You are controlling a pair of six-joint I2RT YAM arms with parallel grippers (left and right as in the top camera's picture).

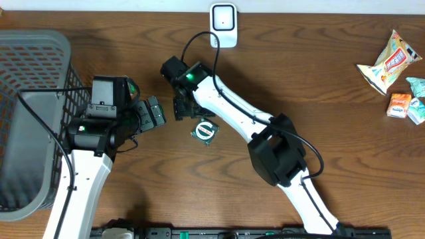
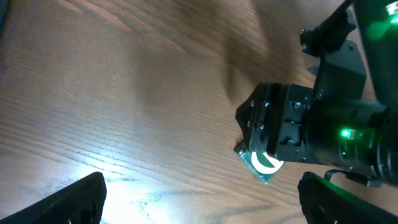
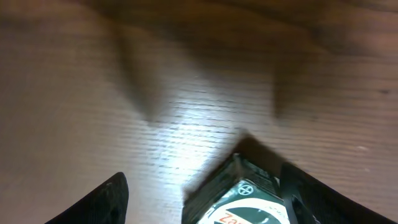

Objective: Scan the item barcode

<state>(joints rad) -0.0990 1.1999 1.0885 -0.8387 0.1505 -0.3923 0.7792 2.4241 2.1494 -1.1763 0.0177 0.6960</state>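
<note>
The item, a small dark-green packet (image 1: 204, 130) with a white label, lies flat on the wooden table. Its barcode does not show in any view. My right gripper (image 1: 182, 109) hovers just behind it, pointing down. In the right wrist view the packet (image 3: 242, 199) sits between the spread fingers of my right gripper (image 3: 204, 186), close to the right-hand one and apart from the left-hand one. My left gripper (image 1: 154, 114) is open beside the right gripper, nothing between its fingers. From the left wrist, the packet (image 2: 264, 165) peeks out under the right gripper (image 2: 280, 124).
A white scanner unit (image 1: 224, 24) stands at the table's far edge. A grey mesh basket (image 1: 26, 79) fills the left side. Snack packets (image 1: 388, 63) and small sweets (image 1: 405, 105) lie at the far right.
</note>
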